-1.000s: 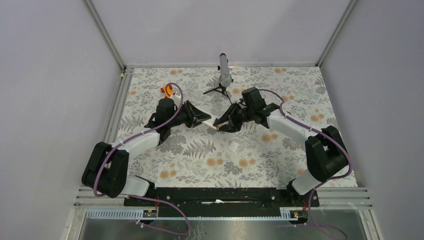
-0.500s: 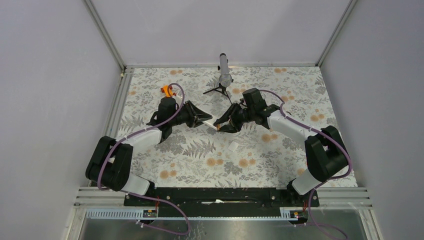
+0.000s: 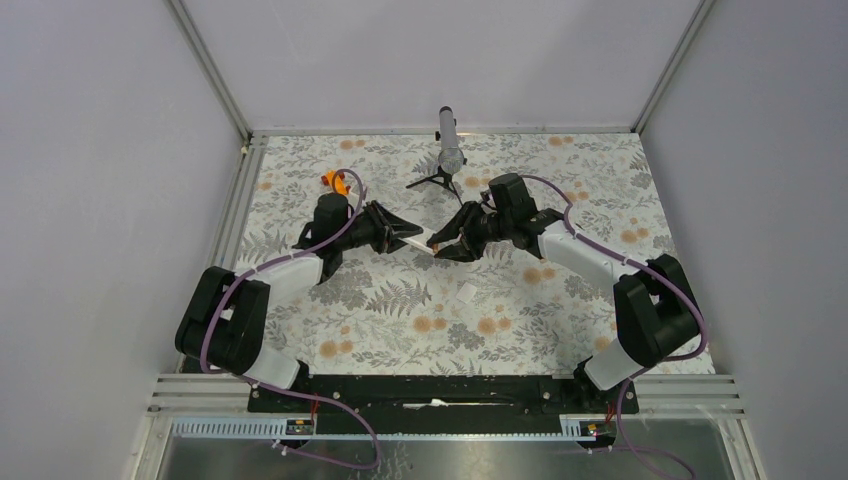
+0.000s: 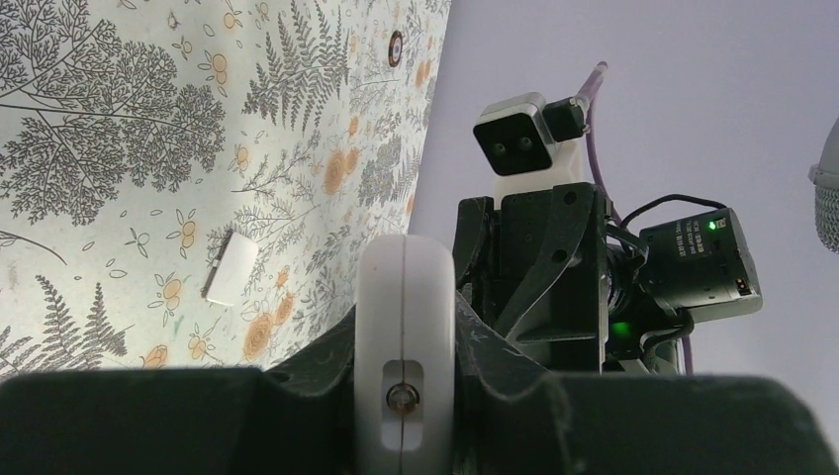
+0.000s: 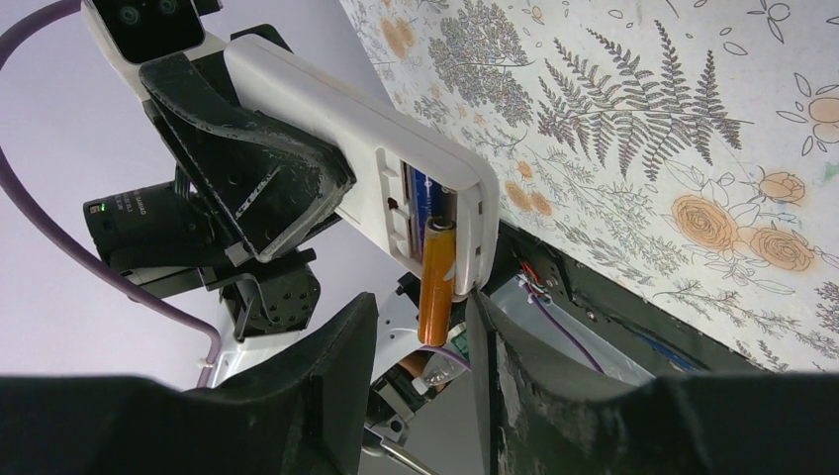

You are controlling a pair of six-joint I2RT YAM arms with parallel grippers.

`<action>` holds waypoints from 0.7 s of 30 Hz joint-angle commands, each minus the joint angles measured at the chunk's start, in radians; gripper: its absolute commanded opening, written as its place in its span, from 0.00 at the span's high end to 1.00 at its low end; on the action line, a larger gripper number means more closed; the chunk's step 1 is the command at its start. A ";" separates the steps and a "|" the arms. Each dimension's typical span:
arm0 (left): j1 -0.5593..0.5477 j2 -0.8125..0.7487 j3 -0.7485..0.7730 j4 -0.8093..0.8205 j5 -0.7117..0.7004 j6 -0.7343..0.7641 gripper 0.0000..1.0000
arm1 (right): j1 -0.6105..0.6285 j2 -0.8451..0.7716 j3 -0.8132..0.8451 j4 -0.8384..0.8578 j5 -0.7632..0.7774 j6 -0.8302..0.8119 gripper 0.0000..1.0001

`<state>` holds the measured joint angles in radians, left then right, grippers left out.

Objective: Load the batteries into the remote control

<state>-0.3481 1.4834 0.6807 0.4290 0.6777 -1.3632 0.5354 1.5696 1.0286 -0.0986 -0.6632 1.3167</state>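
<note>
The white remote control (image 5: pixel 326 119) is held off the mat, with my left gripper (image 4: pixel 406 346) shut on its sides; it shows end-on (image 4: pixel 406 297) in the left wrist view. Its battery bay faces the right wrist camera. A dark blue battery (image 5: pixel 419 195) lies inside the bay. The orange battery (image 5: pixel 436 282) stands half in the slot beside it, its lower end sticking out past the remote's edge. My right gripper (image 5: pixel 420 351) is open around that end, with a clear gap on the left side. From above, both grippers meet at the remote (image 3: pixel 420 241).
A small flat white cover (image 3: pixel 467 292) lies on the floral mat, also seen from the left wrist (image 4: pixel 230 267). An orange toy piece (image 3: pixel 335 181) sits at the back left. A grey cylinder on a black tripod (image 3: pixel 449 150) stands at the back centre.
My right gripper's jaws have parted slightly around the orange battery. Both grippers with the remote have stayed at about the same place over the mat.
</note>
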 commanded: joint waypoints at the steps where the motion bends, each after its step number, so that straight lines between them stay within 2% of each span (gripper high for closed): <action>1: -0.008 -0.027 0.019 0.131 0.072 -0.074 1.00 | 0.009 -0.023 -0.007 0.054 -0.024 -0.010 0.54; 7: -0.004 -0.036 -0.002 0.185 0.077 -0.094 1.00 | 0.009 -0.016 -0.006 0.038 -0.017 -0.008 0.61; 21: -0.005 -0.078 -0.020 0.197 0.075 -0.058 1.00 | 0.009 -0.010 -0.004 -0.028 0.047 -0.001 0.69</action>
<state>-0.3374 1.4631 0.6495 0.4889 0.6811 -1.3808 0.5339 1.5677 1.0229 -0.1043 -0.6640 1.3148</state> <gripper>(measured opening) 0.225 0.313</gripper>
